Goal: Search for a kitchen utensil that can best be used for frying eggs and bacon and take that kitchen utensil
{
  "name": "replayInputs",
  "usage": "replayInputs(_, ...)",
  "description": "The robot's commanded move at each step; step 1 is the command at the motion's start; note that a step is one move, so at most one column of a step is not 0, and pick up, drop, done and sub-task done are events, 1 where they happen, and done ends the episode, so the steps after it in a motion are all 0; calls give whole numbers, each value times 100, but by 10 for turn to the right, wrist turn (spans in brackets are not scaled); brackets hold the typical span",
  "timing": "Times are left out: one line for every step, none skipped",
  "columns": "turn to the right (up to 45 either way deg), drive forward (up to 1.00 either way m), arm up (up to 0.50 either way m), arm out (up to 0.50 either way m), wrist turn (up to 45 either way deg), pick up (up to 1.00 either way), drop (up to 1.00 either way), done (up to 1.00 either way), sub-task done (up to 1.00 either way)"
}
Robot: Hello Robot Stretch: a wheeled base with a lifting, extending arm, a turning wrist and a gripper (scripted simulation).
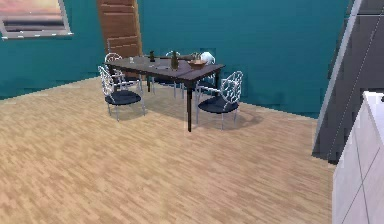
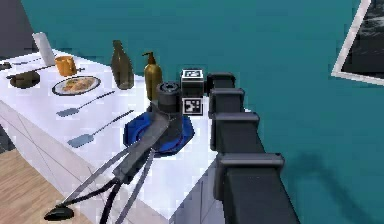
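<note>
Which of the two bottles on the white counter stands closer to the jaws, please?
The lighter amber bottle; it stands to the right of the darker brown bottle in the arm side view, just beside the arm's white marker squares.

We noted pale wood-plank floor (image 1: 150,160), dark wooden table (image 1: 168,69), white metal-wire chairs (image 1: 120,86). Countertop (image 2: 38,112) smooth white; brown bottles (image 2: 121,66) glossy; arm (image 2: 240,150) matt black.

You can read no text or number; the white squares (image 2: 191,100) on the arm (image 2: 240,135) bear only black marks.
</note>
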Motion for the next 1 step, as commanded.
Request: replayInputs(0,0,0,0,450,0,0,0,0)
